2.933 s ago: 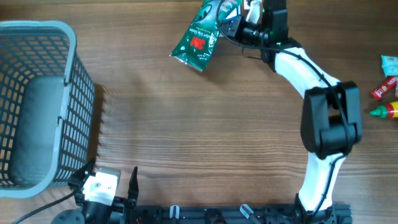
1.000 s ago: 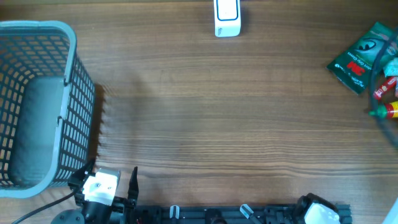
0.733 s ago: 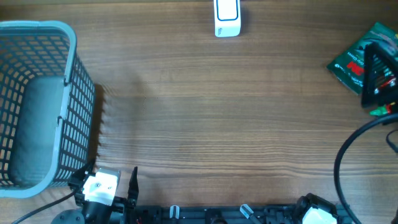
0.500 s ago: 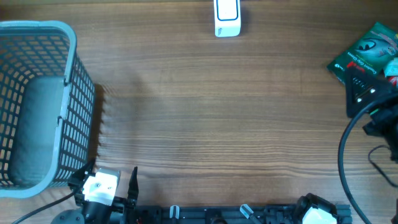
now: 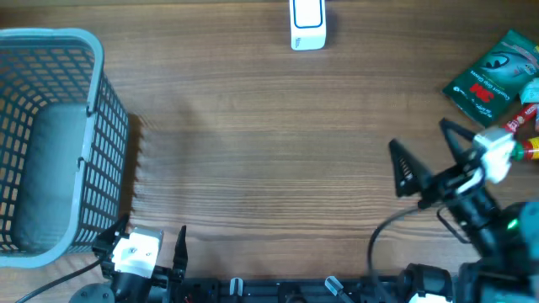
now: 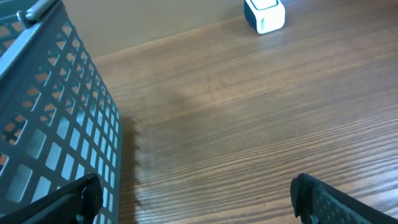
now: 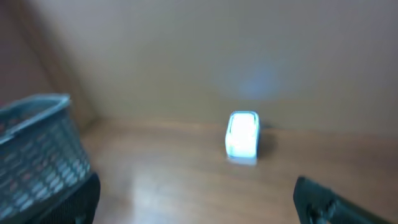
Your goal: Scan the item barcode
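The right gripper [image 5: 418,136] has swung off the green packet [image 5: 491,74] and now hangs wide open and empty, nearer than the white scanner [image 5: 307,23] and right of it. The packet stays flat, far right of the scanner. The left gripper [image 5: 154,225], also spread wide and empty, hasn't moved.

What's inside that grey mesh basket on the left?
From above, the basket shows only its plain grey floor, with no item on it. Its left edge runs off the picture and the sloping mesh walls cover the floor's margins, so those stay unseen.
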